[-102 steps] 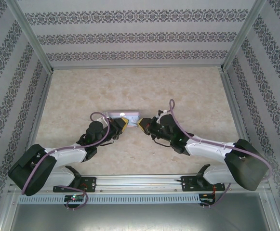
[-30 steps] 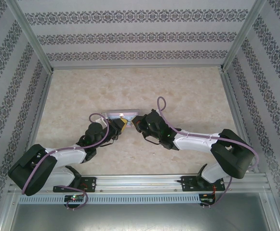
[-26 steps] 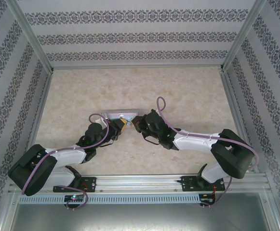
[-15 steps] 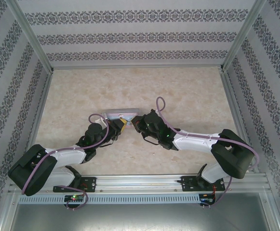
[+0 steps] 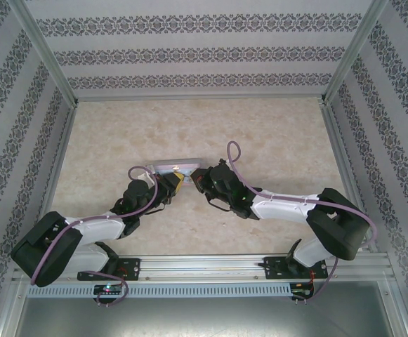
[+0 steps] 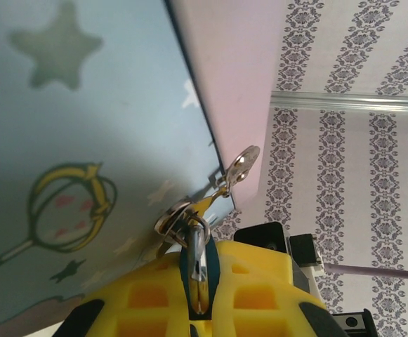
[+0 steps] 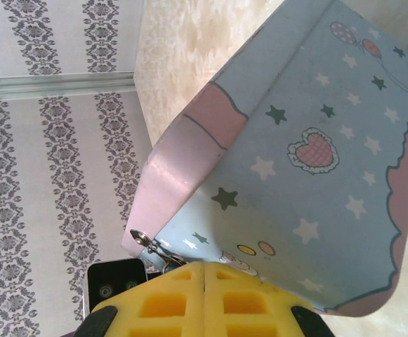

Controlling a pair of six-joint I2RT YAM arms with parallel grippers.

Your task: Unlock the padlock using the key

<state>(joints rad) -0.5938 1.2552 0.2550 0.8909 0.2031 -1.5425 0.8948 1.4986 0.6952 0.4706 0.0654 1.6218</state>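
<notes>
Left wrist: the padlock (image 6: 189,270) is being squeezed by the left gripper (image 6: 195,261); from above, the right arm (image 5: 288,207) is being bent leftward, right gripper (image 7: 204,270) being pressed almost shut.

Teal padlock (image 6: 194,265) pinched between left jaws; small silvery box latch just beyond.

My left arm (image 5: 98,228) and right arm (image 5: 288,205) reach up from the bottom corners of the top view and bend inward, with the wrists nearly meeting at centre frame. The left gripper (image 5: 178,181) is pinched tight on the padlock (image 6: 195,263). The right gripper (image 5: 199,181) has its yellow fingers (image 7: 168,302) pressed almost together.
</notes>
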